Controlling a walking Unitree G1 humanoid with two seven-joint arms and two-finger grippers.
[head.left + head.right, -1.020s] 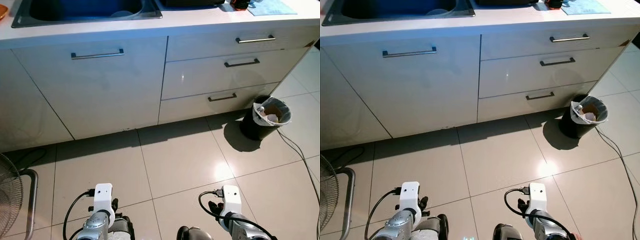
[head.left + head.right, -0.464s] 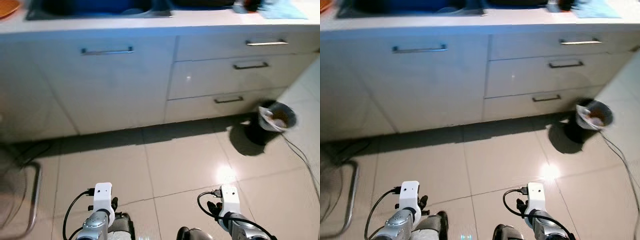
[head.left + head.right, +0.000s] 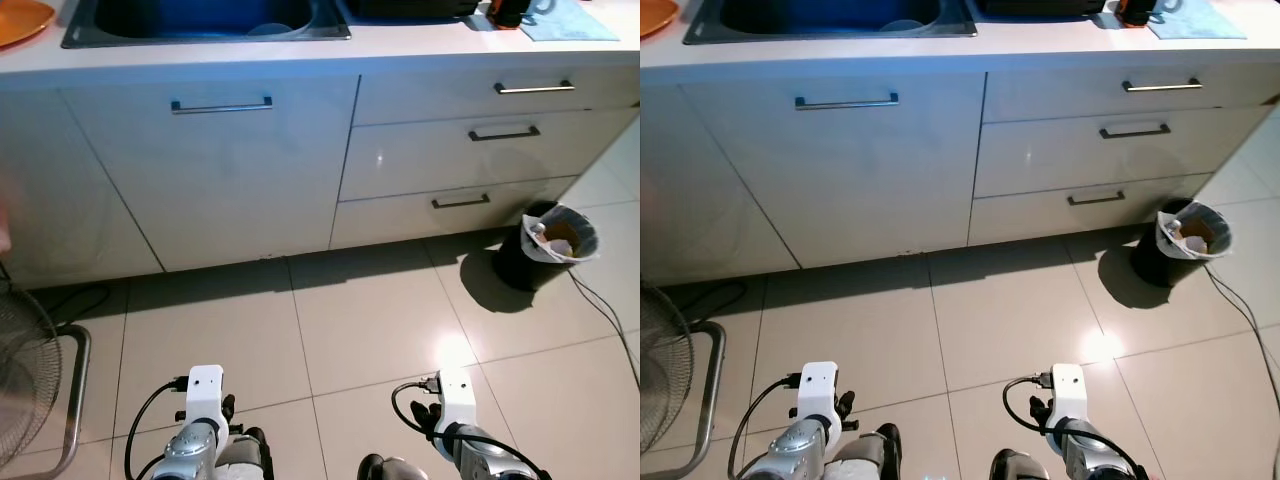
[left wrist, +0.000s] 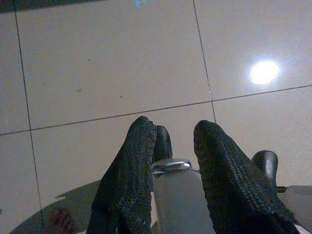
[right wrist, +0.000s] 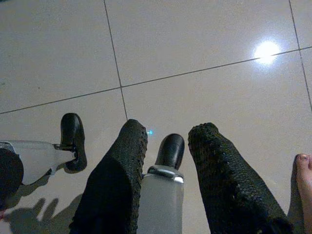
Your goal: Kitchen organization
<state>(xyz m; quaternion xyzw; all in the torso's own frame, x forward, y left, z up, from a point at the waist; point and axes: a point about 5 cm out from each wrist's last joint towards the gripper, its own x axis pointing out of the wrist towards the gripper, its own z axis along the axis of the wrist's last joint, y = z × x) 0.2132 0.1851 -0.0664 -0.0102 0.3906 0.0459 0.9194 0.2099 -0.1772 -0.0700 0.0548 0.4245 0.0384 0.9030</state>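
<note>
Both arms are hanging low over the tiled floor (image 3: 380, 310), the left end effector (image 4: 170, 131) and right end effector (image 5: 165, 134) each showing fingers parted and gripping nothing. Ahead, the bench (image 3: 400, 45) is carrying a dark sink (image 3: 200, 20) holding what seems to be a bowl. A black bin (image 3: 556, 240) beside the drawers (image 3: 480, 135) is lined with a bag containing scraps.

Head eyes look down at cabinets (image 3: 250, 180), wrist cameras face floor tiles (image 4: 112, 58)
</note>
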